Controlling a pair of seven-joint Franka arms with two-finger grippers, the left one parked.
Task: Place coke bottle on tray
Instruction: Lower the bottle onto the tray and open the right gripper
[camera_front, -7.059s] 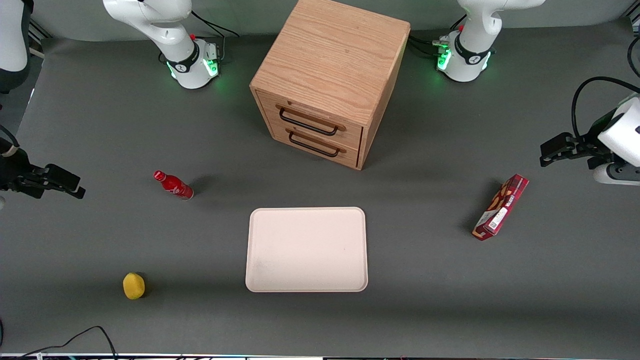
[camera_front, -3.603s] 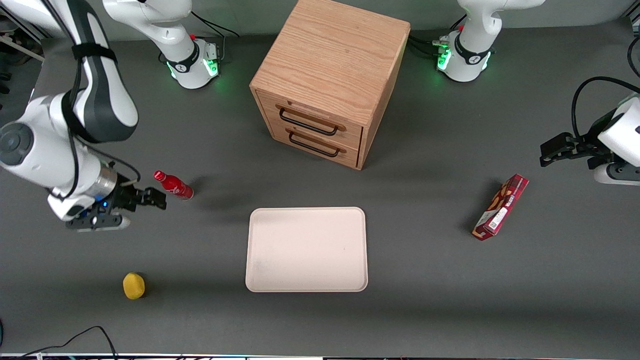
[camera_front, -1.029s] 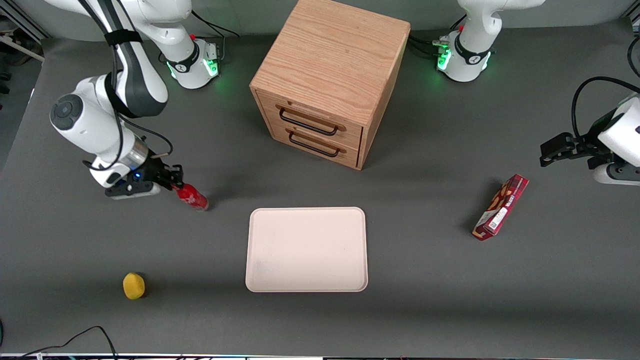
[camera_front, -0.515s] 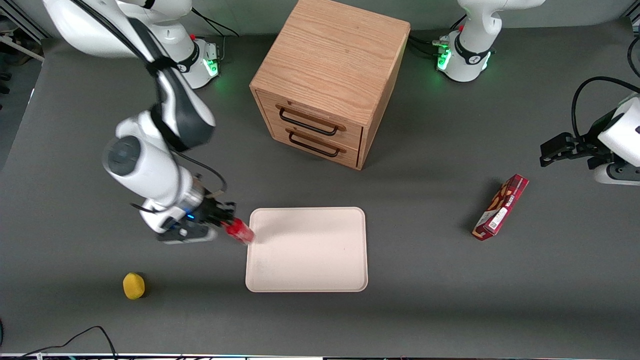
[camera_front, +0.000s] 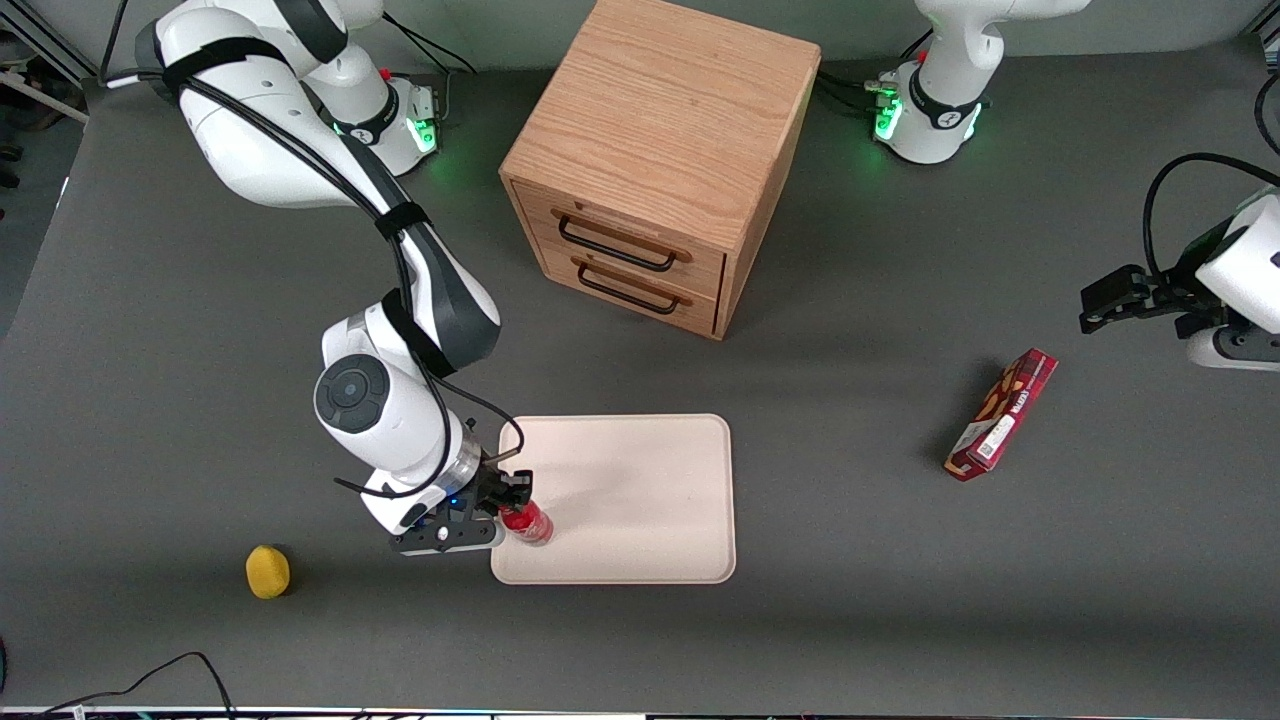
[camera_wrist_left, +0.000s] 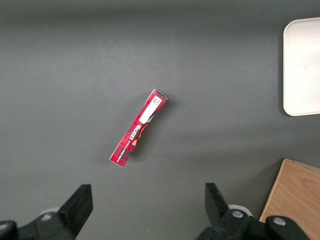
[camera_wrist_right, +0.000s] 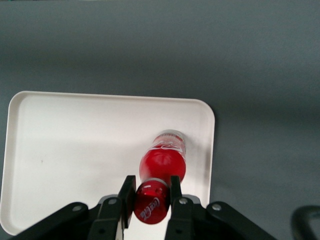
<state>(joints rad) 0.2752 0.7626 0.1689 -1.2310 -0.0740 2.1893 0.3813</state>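
The coke bottle is a small glossy red bottle with a red cap. It stands upright over the tray, near the tray's edge toward the working arm and near the front camera. My right gripper is shut on the bottle's cap end. In the right wrist view the gripper clamps the red cap, and the bottle's body hangs below it over the tray. Whether the bottle's base touches the tray does not show.
A wooden two-drawer cabinet stands farther from the front camera than the tray. A yellow round object lies toward the working arm's end. A long red snack box lies toward the parked arm's end, also in the left wrist view.
My gripper took hold of the bottle where it stood on the table, carried it to the tray, and now holds it over the tray's near corner.
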